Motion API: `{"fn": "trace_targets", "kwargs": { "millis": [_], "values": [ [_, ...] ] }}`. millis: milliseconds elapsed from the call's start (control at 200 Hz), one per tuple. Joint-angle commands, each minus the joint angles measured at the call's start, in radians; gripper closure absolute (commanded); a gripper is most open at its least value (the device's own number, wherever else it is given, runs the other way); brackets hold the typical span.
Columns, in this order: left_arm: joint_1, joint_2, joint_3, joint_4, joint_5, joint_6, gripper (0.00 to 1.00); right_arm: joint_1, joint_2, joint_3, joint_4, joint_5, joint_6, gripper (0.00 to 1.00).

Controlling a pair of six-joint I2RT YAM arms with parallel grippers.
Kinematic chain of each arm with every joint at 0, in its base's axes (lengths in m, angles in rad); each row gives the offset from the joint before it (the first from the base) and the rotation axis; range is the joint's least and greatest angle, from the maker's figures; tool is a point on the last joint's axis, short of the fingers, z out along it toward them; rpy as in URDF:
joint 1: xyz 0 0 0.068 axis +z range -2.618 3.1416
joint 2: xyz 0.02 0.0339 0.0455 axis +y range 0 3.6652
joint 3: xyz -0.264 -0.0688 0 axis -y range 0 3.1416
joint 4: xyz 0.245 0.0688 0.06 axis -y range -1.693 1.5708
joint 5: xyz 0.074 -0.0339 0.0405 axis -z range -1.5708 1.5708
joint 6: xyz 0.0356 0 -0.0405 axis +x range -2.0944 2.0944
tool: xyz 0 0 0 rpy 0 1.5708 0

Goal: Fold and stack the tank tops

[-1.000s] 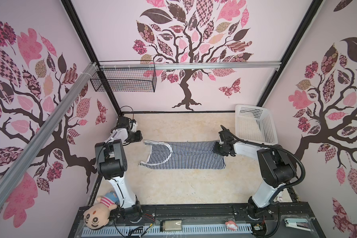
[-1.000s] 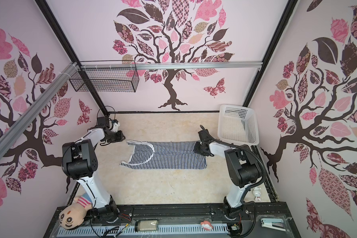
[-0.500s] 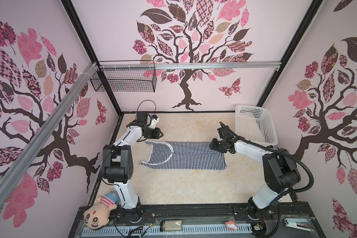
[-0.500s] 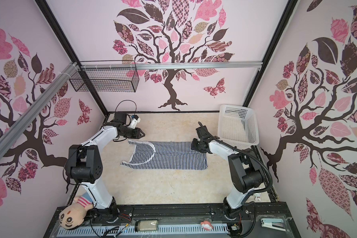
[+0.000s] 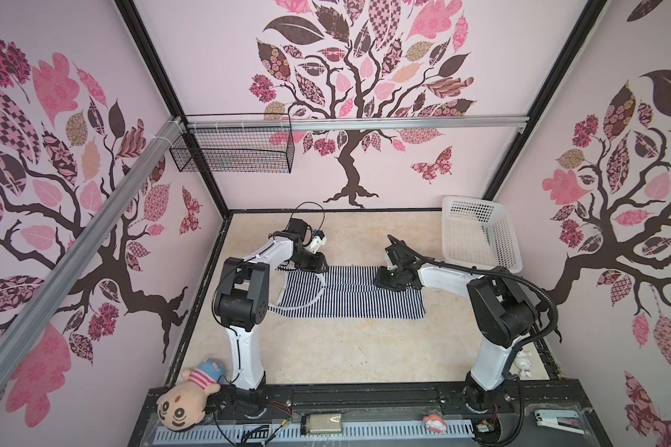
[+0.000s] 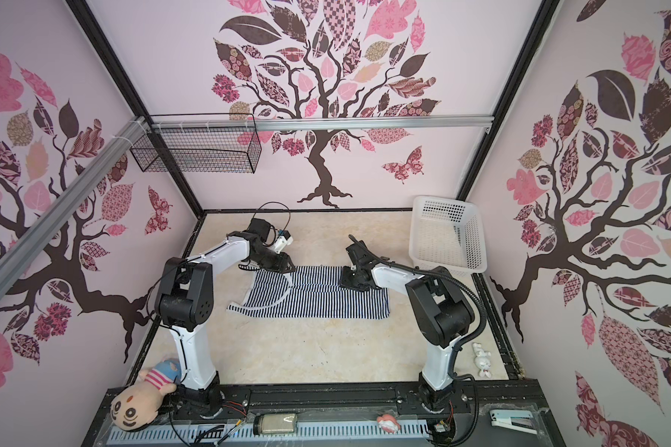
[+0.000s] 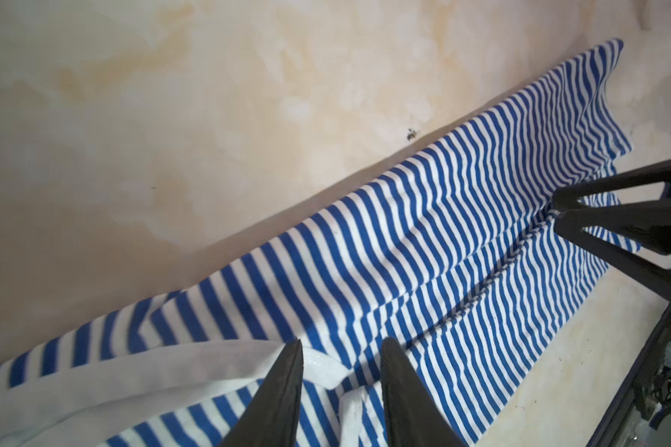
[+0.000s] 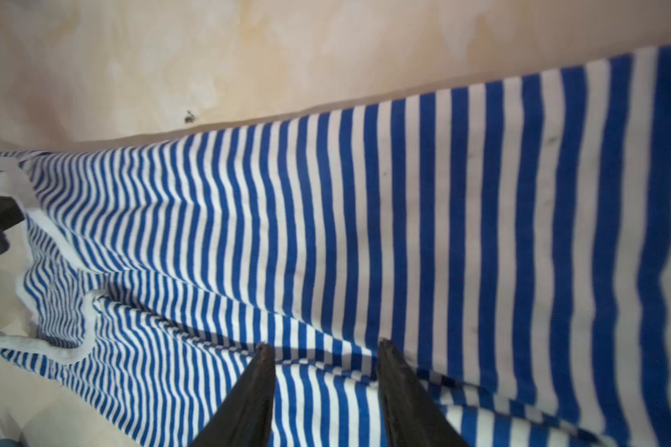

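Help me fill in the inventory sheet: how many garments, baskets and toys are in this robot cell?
Garments: 1, navy-and-white striped fabric tank top.
Baskets: 2, white perforated plastic basket, black wire-mesh basket.
Toys: 3, big-headed plush doll, small white rabbit figurine, small pink figurine.
Total: 6.

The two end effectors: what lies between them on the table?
The far part of the striped tank top lies between the left end effector and the right end effector, and nothing else. Both top views show this.
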Motion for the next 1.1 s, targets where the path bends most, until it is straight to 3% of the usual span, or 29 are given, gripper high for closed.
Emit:
{"fn": "trace_targets", "kwargs": {
  "millis": [0, 150, 310, 540, 1091],
  "values": [
    [0.0, 0.008, -0.041, -0.029, -0.107, 0.058, 0.62, -0.001, 0.016, 0.018, -0.024, 0.035, 0.001, 0.53],
    [-0.004, 0.047, -0.037, -0.086, -0.186, 0.105, 0.62, -0.001, 0.034, 0.007, -0.038, 0.054, -0.008, 0.53],
    [-0.006, 0.033, -0.056, -0.121, -0.195, 0.138, 0.64, 0.0, 0.007, -0.008, -0.014, 0.041, -0.004, 0.52],
    [-0.004, -0.097, -0.144, -0.028, -0.042, 0.079, 0.58, -0.001, -0.023, 0.001, -0.031, 0.056, -0.009, 0.52],
    [-0.004, 0.02, -0.039, -0.031, -0.025, 0.026, 0.56, -0.001, -0.049, -0.015, -0.04, 0.069, -0.014, 0.51]
  ]
}}
